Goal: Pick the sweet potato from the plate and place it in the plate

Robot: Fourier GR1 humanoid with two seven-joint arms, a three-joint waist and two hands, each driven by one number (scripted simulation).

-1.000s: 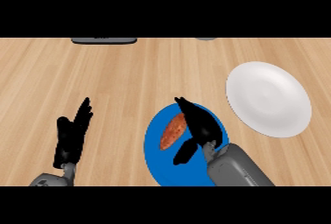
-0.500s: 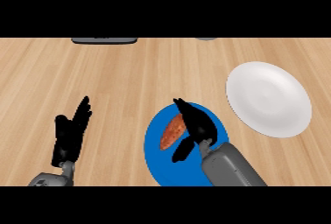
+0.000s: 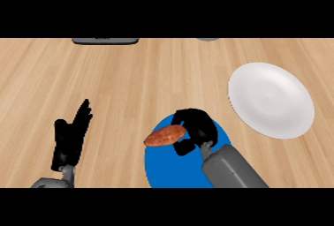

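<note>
Sweet potato gripped in the curled right hand, over the left part of the blue plate, seemingly raised off it. Pick step judged done; carry next, away and right of the blue plate to the white plate. Left hand open, fingers up, resting well left of the blue plate above the surface.

The right hand curls its fingers and thumb closed at the end of its grey forearm, while the left hand rests open at lower left, fingers straight and pointing up
</note>
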